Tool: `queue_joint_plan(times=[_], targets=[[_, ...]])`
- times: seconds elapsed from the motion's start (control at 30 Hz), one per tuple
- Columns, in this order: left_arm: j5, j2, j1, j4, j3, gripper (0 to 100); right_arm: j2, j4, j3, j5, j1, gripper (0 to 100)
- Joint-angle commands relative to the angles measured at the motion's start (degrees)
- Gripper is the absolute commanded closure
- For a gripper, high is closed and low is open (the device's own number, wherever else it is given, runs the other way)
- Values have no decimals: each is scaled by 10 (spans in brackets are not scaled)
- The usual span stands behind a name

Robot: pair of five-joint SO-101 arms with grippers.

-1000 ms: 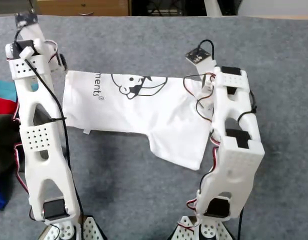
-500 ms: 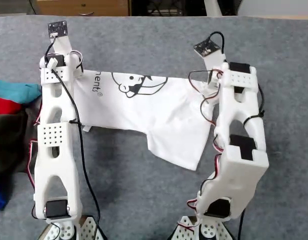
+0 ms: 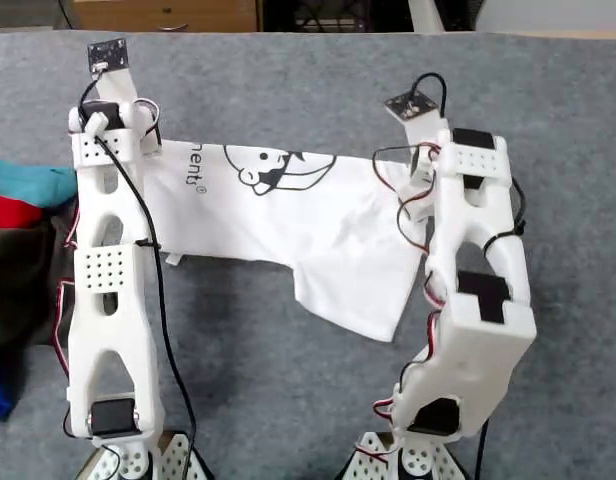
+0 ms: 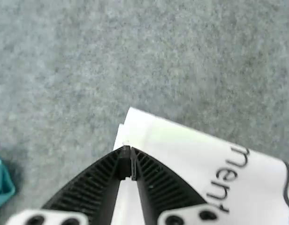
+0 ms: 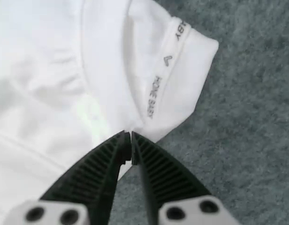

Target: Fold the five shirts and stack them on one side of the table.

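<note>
Left gripper (image 4: 127, 160) has swung in to a corner of the shirt (image 3: 278, 215), right gripper (image 5: 129, 142) at its collar, both pinching fabric, apparently ready to fold.

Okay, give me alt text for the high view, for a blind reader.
A white shirt lies partly folded on a grey table, with the left arm at one end and the right arm at the other. Coloured clothes are piled beside the left arm.

Shirt (image 3: 278, 215) lies on the table (image 3: 288, 400); clothes pile (image 3: 13, 260) left of it.
</note>
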Motion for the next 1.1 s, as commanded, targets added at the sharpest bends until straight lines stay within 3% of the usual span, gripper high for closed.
queue_joint_plan(times=[0.0, 0.13, 0.27, 0.37, 0.5, 0.67, 0.9, 1.07], targets=[[-5, -91, -7, 59, -36, 967, -91, 55, -7, 27, -44, 985], [-6, -142, -7, 120, -36, 967, -194, 108, 73, 90, -88, 984], [-8, -175, -46, 121, -35, 966, -312, 137, 175, 135, -115, 984], [-52, -210, -71, 122, 5, 939, -391, 163, 240, 146, -141, 982], [-71, -315, -109, 123, 177, 941, -456, 170, 317, 155, -186, 912], [-70, -470, -92, 115, 524, 970, -463, 149, 385, 175, -222, 824], [-69, -628, -86, -95, 978, 970, -465, 81, 483, 236, -281, 821], [-69, -727, -84, -255, 1177, 970, -460, -33, 550, 239, -281, 805]])
